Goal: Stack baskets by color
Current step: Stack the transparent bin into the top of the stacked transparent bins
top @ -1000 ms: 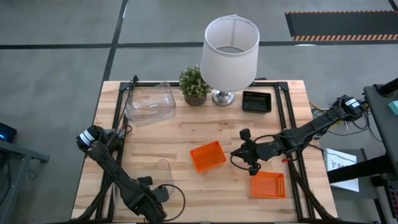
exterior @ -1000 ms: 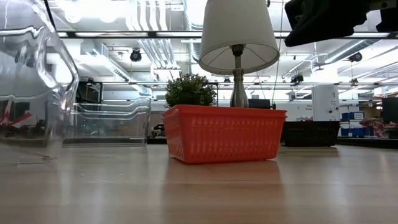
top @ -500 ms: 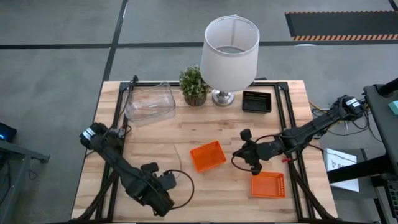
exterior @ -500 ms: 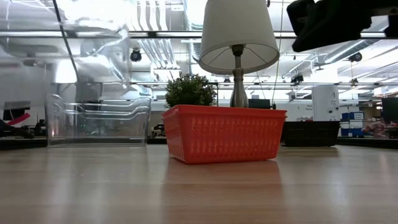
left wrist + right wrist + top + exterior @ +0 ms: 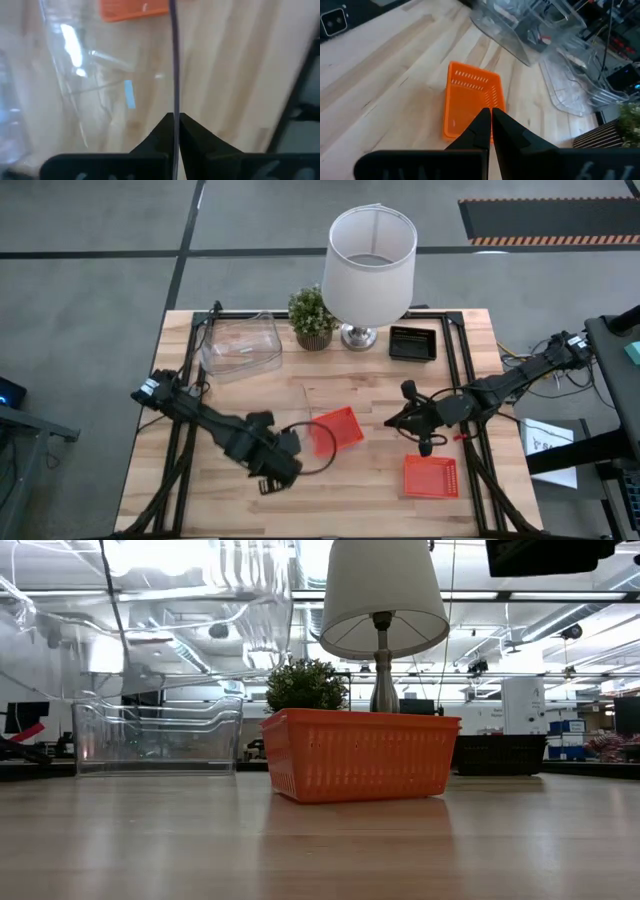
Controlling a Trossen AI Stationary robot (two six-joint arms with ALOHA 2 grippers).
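My left gripper (image 5: pixel 285 450) hangs over the table's middle, shut on a clear bin (image 5: pixel 200 600) that is held high above the tabletop. More clear bins (image 5: pixel 240 345) sit nested at the far left. One orange basket (image 5: pixel 335 430) rests flat on its base at the centre, just beyond the held bin. A second orange basket (image 5: pixel 430 475) lies near the right front. A black basket (image 5: pixel 412 343) stands at the far right. My right gripper (image 5: pixel 395 420) hovers shut and empty to the right of the centre orange basket (image 5: pixel 472 100). My left gripper pinches the clear bin's thin side wall (image 5: pixel 174 95) between its two fingers (image 5: pixel 157 132), which come from above and point down. The wall's edge runs straight out from between the fingertips. The bin hangs lifted clear of the table, tilted.
A white-shaded lamp (image 5: pixel 368 255) and a small potted plant (image 5: pixel 312 318) stand at the far middle. Bare wood (image 5: pixel 220 500) lies along the near edge, and a black frame rail (image 5: pixel 455 360) runs along the right side.
My left gripper has risen and swung from the near-left corner toward the table's middle, carrying the clear bin, which is now lifted high and close to the centre orange basket. My right gripper has drawn back a little toward the right edge, still shut.
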